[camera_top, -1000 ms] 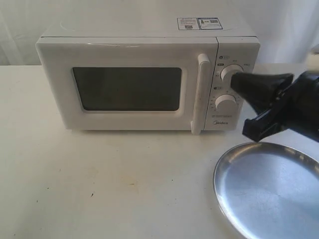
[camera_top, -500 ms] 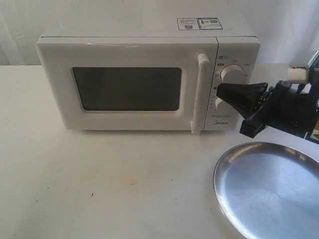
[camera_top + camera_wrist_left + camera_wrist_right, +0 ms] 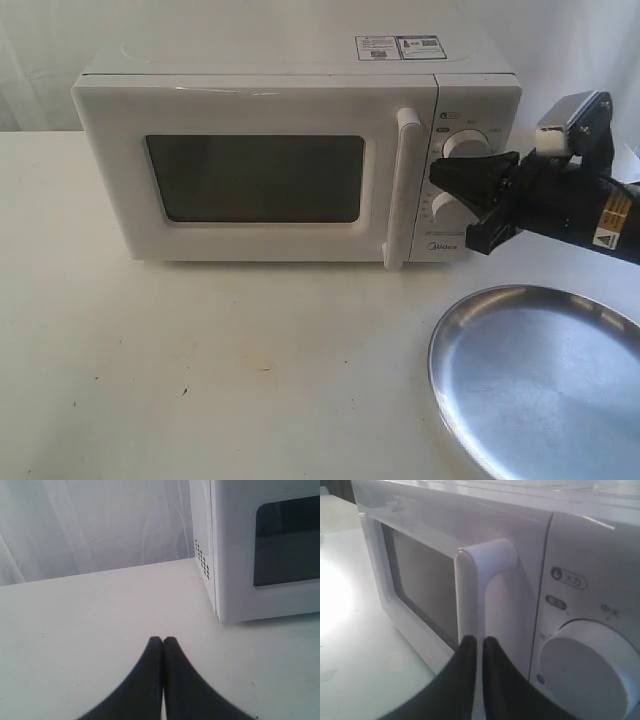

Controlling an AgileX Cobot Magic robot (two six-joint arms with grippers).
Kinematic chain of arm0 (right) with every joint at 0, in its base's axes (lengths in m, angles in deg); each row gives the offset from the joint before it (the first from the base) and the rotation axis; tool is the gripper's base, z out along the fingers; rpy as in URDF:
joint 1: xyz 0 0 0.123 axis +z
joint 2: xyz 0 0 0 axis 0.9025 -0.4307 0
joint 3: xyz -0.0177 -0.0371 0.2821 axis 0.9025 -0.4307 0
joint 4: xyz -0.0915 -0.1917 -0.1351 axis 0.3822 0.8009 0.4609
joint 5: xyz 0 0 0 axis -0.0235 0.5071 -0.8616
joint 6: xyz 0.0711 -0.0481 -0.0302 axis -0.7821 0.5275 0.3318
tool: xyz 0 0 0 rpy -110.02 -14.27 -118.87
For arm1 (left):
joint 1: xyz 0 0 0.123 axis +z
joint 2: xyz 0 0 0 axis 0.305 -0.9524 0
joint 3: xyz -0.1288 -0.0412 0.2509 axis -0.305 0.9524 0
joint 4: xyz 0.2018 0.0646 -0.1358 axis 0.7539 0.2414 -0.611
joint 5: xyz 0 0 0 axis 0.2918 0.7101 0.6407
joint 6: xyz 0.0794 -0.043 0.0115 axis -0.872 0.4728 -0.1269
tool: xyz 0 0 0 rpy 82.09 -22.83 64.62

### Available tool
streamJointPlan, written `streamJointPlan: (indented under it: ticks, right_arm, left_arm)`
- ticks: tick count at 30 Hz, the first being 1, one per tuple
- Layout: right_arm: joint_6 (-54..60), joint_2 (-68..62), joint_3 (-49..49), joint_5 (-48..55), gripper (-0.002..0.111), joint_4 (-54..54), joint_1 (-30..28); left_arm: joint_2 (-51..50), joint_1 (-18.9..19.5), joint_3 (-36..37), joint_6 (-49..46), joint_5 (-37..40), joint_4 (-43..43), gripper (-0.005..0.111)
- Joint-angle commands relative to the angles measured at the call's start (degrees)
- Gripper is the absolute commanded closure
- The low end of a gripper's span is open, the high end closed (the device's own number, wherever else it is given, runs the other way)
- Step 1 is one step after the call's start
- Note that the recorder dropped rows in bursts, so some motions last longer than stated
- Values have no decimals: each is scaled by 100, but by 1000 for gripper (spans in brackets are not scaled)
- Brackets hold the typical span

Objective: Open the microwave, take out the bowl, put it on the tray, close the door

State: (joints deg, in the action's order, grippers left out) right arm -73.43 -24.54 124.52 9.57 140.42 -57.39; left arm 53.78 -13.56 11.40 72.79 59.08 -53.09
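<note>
The white microwave (image 3: 270, 65) stands at the back of the table with its door (image 3: 115, 180) shut; the window (image 3: 255, 178) is dark. My right gripper (image 3: 437, 175) is shut and empty, hovering in front of the two dials (image 3: 462, 146), just right of the vertical handle (image 3: 405, 185). The right wrist view has the fingertips (image 3: 468, 642) close to the handle (image 3: 472, 590), apart from it, with a dial (image 3: 585, 672) beside them. The silver tray (image 3: 540, 385) lies at the front right. The bowl is hidden. My left gripper (image 3: 163, 640) is shut over bare table, near the microwave's side (image 3: 202, 555).
White curtains hang behind the table. The table's back edge (image 3: 100, 572) runs behind the left gripper. Open tabletop (image 3: 220, 350) stretches in front of the microwave, left of the tray.
My right gripper has moved left from the upper dial toward the handle and come down, turning only slightly. The microwave and tray have not moved.
</note>
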Motion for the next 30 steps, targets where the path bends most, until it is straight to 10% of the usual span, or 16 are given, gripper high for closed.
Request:
streamJointPlan:
  ticks: [1, 5, 20, 26, 30]
  right_arm:
    - [101, -104, 100, -82, 78, 127, -16]
    - [101, -104, 123, -240, 53, 129, -16]
    - [99, -104, 512, 753, 58, 135, 685]
    - [128, -104, 531, 836, 105, -177, 685]
    - [128, -104, 552, 1073, 108, -303, 685]
  left_arm:
    - [12, -23, -16, 0, -22, -45, 107]
    - [12, -23, -16, 0, -22, -45, 107]
    - [12, -23, -16, 0, -22, -45, 107]
    - [12, -23, -16, 0, -22, -45, 107]
    - [12, -23, -16, 0, -22, -45, 107]
